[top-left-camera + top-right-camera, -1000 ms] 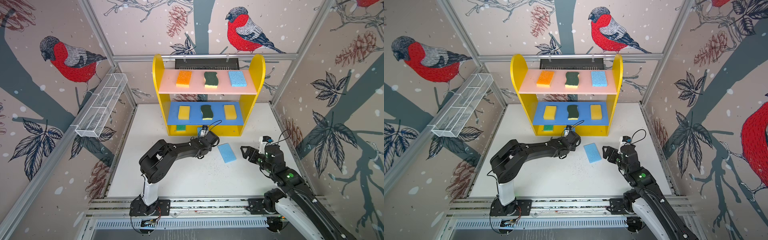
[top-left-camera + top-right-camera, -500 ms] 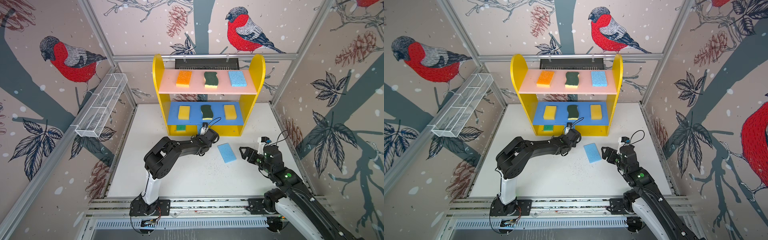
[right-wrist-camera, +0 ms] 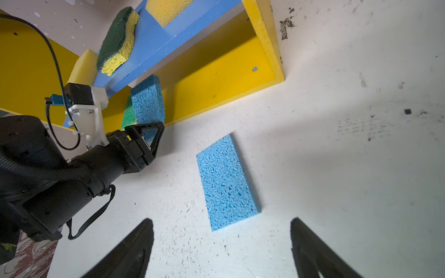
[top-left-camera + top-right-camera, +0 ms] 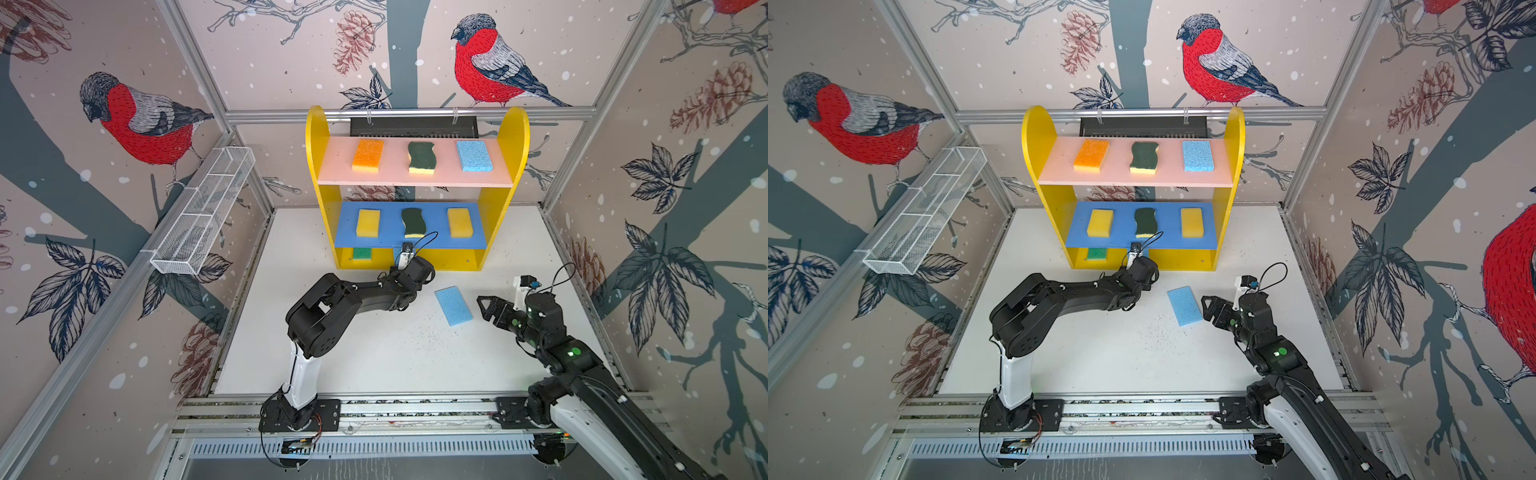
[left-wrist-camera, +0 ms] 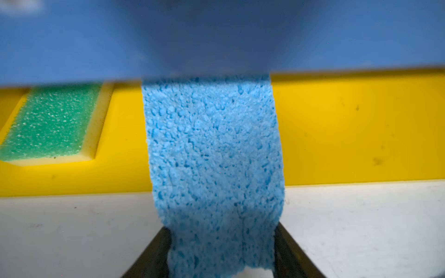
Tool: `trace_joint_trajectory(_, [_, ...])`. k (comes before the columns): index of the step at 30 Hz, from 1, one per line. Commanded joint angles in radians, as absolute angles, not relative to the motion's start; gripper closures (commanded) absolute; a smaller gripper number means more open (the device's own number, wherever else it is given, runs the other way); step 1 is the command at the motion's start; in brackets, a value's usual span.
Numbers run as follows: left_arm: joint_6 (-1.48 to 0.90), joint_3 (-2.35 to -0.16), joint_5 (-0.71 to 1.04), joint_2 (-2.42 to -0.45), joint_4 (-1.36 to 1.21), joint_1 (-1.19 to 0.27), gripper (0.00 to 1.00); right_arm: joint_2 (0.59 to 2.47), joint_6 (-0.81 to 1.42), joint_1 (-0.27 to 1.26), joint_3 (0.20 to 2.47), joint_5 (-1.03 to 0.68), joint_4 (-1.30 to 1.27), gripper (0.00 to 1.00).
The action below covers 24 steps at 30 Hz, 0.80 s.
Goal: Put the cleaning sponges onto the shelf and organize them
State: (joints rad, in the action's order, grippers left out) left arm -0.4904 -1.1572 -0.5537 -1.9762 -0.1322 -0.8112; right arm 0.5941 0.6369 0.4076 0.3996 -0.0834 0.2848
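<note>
While in pincer [image 5: 221,243], sponge [image 5: 214,149] under board [image 5: 72,36]

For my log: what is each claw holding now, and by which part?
Left claw: a blue sponge, pinched across its width at one short end. Right claw: open, holding nothing.

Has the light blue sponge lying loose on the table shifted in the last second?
No. In a top view the light blue sponge lies at the same gap and slant from the yellow shelf front.
</note>
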Motion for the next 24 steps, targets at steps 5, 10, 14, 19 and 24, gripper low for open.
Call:
trace_joint_trajectory(5, [-0.451,-1.15,-0.583,-1.959,-0.211,-0.823,0.39,0.592,0.649,0.407,0.394,-0.094,0.25,0.11])
trace_joint_trajectory(10, [-0.449,-1.212,-0.59,-2.014,-0.155,-0.824,0.38,0.585,0.651,0.408,0.384,-0.098,0.253,0.12])
trace_joint_trajectory(14, [-0.457,-1.209,-0.603,-2.028,-0.181,-0.823,0.38,0.572,0.65,0.407,0.379,-0.095,0.257,0.12])
trace_joint_trajectory(19, [-0.457,-1.228,-0.636,-2.053,-0.178,-0.824,0.38,0.566,0.651,0.407,0.373,-0.1,0.261,0.12])
trace_joint_trajectory(24, [-0.447,-1.243,-0.645,-2.078,-0.189,-0.824,0.37,0.561,0.654,0.407,0.368,-0.104,0.261,0.12])
